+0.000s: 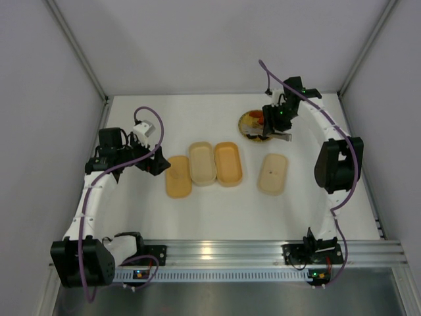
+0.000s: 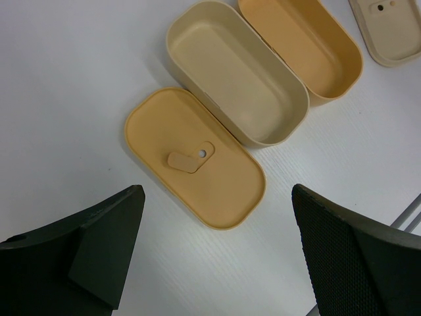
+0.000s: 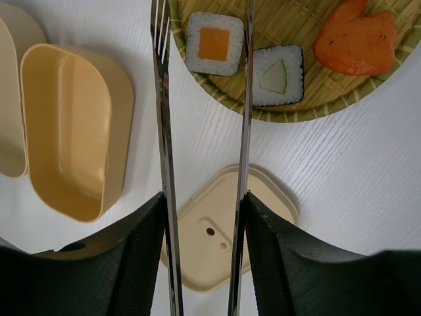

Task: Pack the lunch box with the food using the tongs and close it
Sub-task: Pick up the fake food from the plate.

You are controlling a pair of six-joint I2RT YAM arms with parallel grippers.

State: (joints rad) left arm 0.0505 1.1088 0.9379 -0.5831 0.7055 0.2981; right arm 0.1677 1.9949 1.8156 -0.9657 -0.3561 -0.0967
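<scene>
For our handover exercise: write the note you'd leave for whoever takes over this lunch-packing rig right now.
Left tool: open, empty, above the orange lid.
Right tool: shut on the tongs, which reach over the plate.
Food: orange roll, green roll and orange piece all on the plate.
Cream box and orange box are empty; the cream lid lies apart.
Done: tongs in hand.
Left: move the food into a box and close it.

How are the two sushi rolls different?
The orange roll has a square orange filling; the green roll has a pale green wedge. The orange roll lies between the arms of the tongs; the green roll lies just outside them. Both have white rice and sit on the plate.
</scene>
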